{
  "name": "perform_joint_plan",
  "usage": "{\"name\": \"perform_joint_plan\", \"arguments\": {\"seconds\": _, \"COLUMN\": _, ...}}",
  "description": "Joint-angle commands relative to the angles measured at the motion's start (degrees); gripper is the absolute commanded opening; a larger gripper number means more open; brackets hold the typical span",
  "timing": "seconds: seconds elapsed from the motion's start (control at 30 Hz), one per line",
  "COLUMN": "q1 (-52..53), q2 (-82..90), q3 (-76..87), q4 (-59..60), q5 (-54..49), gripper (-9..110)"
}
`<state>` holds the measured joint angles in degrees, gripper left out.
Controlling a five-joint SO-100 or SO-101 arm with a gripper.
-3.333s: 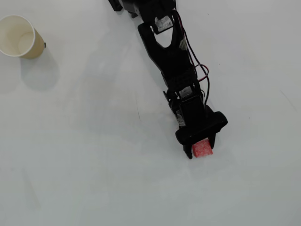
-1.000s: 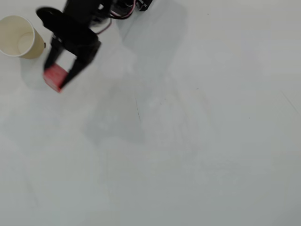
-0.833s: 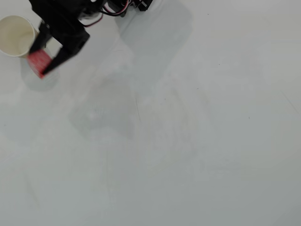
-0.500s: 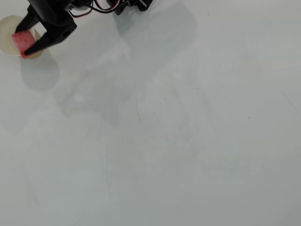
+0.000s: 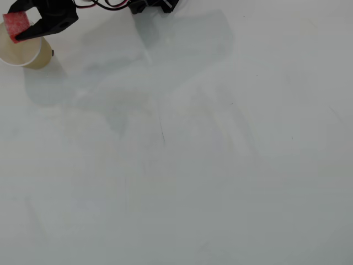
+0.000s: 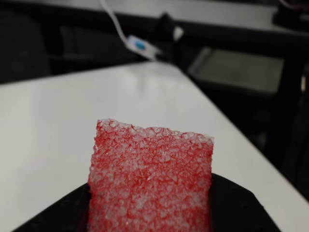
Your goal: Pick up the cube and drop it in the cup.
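Note:
The small red speckled cube (image 5: 16, 24) is held in my black gripper (image 5: 21, 25) at the far top left of the overhead view, directly above the cream paper cup (image 5: 23, 54). The gripper is shut on the cube. The cup stands upright on the white table; its rim is partly covered by the gripper and cube. In the wrist view the cube (image 6: 150, 179) fills the lower middle, resting against a black finger (image 6: 236, 208). The cup is out of the wrist view.
The white table (image 5: 193, 165) spreads across the overhead view. The arm's black base with wires (image 5: 149, 5) sits at the top edge. In the wrist view the table edge (image 6: 212, 116) runs at the right, with dark furniture and a cable (image 6: 137, 44) beyond.

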<state>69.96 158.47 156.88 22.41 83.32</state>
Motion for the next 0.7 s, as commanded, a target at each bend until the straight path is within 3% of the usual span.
{"name": "perform_joint_plan", "arguments": {"seconds": 0.0, "q1": 0.53, "q2": -1.85, "q3": -3.43, "q4": -0.09, "q5": -0.70, "gripper": 0}}
{"name": "perform_joint_plan", "arguments": {"seconds": 0.67, "q1": -0.62, "q2": -14.77, "q3": -19.07, "q4": 0.70, "q5": 0.09, "gripper": 0}}
